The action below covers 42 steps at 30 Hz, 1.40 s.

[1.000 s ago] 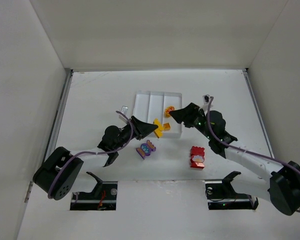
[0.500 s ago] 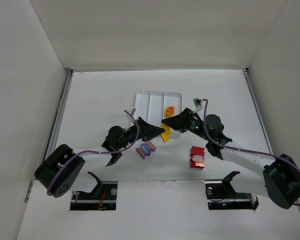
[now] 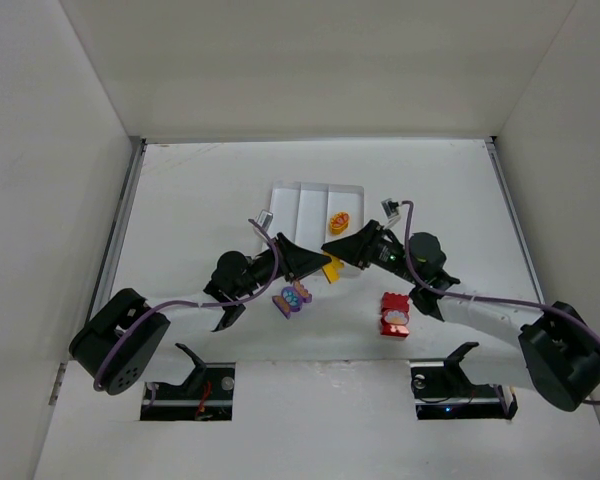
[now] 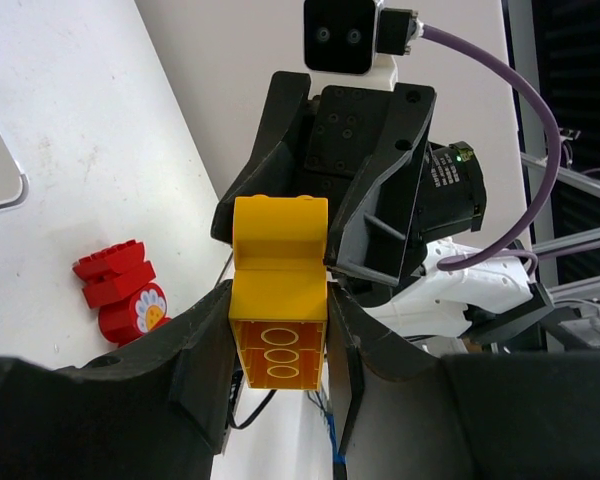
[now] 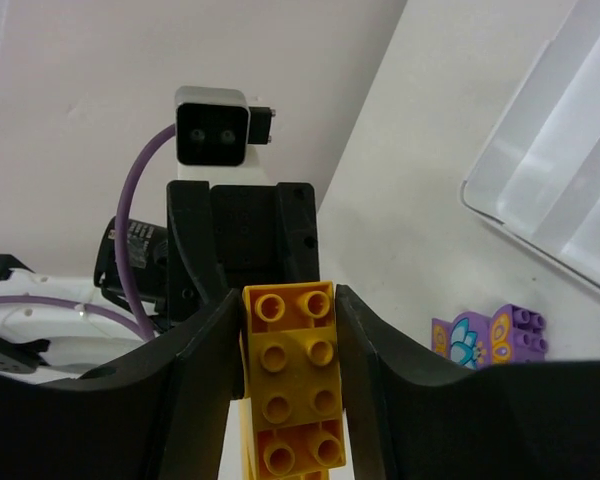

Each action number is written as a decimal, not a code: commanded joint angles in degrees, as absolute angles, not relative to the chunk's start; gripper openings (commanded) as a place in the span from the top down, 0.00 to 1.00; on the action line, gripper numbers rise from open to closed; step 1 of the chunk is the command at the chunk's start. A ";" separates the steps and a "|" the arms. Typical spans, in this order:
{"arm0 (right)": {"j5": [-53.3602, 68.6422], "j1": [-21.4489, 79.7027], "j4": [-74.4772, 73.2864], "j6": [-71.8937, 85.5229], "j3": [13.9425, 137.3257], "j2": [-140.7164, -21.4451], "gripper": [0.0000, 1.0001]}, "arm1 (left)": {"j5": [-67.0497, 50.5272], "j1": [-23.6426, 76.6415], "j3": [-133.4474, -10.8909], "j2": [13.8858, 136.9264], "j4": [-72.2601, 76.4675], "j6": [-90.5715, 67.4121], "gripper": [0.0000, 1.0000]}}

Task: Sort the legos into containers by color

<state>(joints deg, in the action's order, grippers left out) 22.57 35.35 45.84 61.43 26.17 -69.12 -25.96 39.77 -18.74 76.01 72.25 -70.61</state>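
Note:
Both grippers hold one yellow brick stack just in front of the white tray. My left gripper is shut on its sides from the left; in the left wrist view the stack sits between my fingers and my left gripper faces the right one. My right gripper is shut on it from the right; in the right wrist view my right gripper clamps the studded stack. A yellow-orange brick lies in the tray's right compartment.
A purple printed brick lies on the table below the left gripper and also shows in the right wrist view. A red brick stack with a flower print lies to the right, also in the left wrist view. White walls enclose the table.
My right gripper has moved left and down from the tray's edge onto the yellow stack. My left gripper has shifted slightly right. Both now meet at the stack.

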 commanded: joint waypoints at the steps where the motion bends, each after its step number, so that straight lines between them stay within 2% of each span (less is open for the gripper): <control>1: 24.26 35.81 52.90 63.19 26.10 -69.96 0.55 | -26.90 39.86 -20.74 74.97 80.07 -70.66 0.87; 4: 23.21 35.73 55.01 64.07 25.67 -70.05 0.61 | -26.46 40.12 -20.48 74.71 79.72 -70.84 0.78; 9: 21.80 34.94 55.64 64.78 25.75 -69.96 0.63 | -25.49 40.30 -19.42 74.36 79.19 -70.58 0.64; 17: 20.48 34.50 54.76 64.34 26.28 -71.19 0.63 | -24.79 40.30 -19.25 74.27 77.52 -69.79 0.56; 22: 20.21 33.79 54.76 64.42 26.28 -71.80 0.63 | -24.17 40.30 -18.99 73.57 76.03 -69.00 0.55; 31: 20.04 32.65 54.76 64.78 25.75 -71.72 0.64 | -23.38 40.47 -19.25 73.56 74.45 -67.85 0.73; 34: 19.43 31.95 54.67 64.95 25.31 -71.63 0.65 | -23.12 40.47 -19.34 73.39 73.83 -67.24 0.83; 42: 19.95 26.33 51.95 64.16 24.79 -70.75 0.67 | -23.03 40.91 -19.07 71.37 70.93 -65.66 0.89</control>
